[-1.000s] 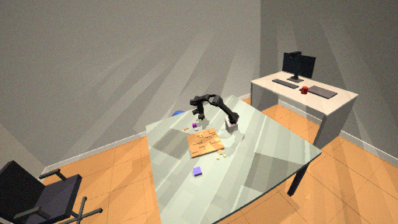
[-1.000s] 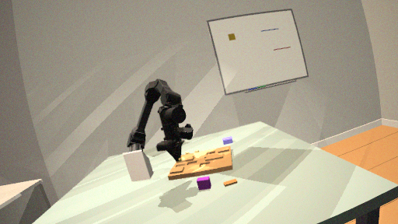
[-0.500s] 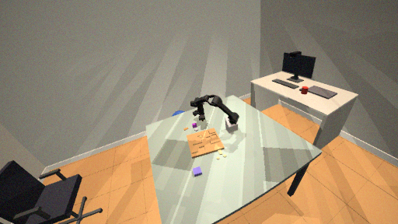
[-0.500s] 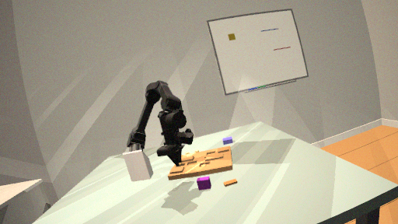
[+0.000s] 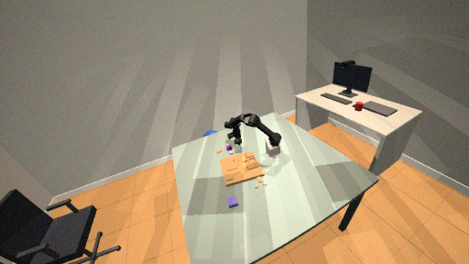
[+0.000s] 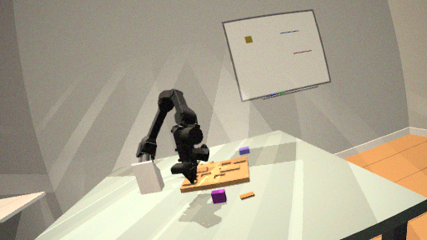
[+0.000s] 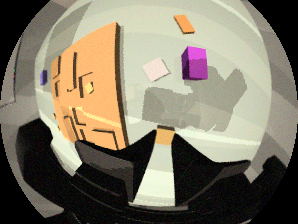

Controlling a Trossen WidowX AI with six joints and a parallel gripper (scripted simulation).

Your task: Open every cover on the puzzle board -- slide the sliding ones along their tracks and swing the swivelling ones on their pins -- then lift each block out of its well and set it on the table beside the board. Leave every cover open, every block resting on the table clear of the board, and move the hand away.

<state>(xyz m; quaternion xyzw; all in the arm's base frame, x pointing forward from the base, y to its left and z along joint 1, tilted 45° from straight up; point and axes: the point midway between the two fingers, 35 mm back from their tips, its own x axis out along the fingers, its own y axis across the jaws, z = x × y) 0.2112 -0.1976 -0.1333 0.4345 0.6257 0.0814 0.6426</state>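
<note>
In the top view, your board (image 5: 234,171) (image 6: 238,177) (image 7: 95,52) lies on the table (image 5: 293,202) (image 6: 325,179) (image 7: 230,30), with one block (image 5: 233,202) (image 6: 244,150) (image 7: 44,77) before it and another block (image 5: 229,148) (image 6: 218,196) (image 7: 194,63) behind. In your wrist view, a tile (image 7: 156,69) lies between the board and the latter block.
</note>
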